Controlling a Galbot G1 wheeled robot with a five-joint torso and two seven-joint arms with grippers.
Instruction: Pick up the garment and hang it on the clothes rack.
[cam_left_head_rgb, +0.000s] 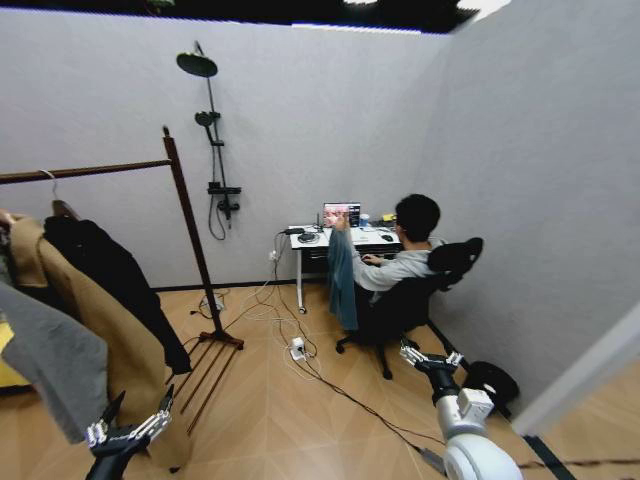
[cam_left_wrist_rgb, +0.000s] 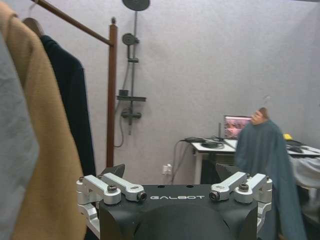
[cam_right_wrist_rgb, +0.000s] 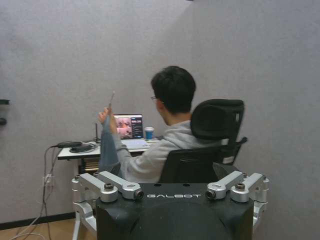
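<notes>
Clothes rack (cam_left_head_rgb: 186, 220) at left of head view, dark wood post w/ knob, horiz. bar running off left edge, slatted base on floor. Three garments hanging on bar, crowded together: long tan coat (cam_left_head_rgb: 112, 335) in middle, grey garment (cam_left_head_rgb: 48, 365) nearest camera, black jacket (cam_left_head_rgb: 108, 268) on far side next to post, touching tan coat. Jacket on wooden hanger (cam_left_head_rgb: 62, 208), metal hook over bar. Blue-grey garment (cam_left_head_rgb: 342, 278) held up by a seated person's hand (cam_right_wrist_rgb: 104, 116) near desk (cam_left_head_rgb: 330, 238), well apart from rack. Left gripper (cam_left_head_rgb: 140, 405) low, just in front of tan coat hem, claw spread wide, holding nothing. Right gripper (cam_left_head_rgb: 430, 352) low at right, behind office chair (cam_left_head_rgb: 425, 285), claw wide too, empty.
</notes>
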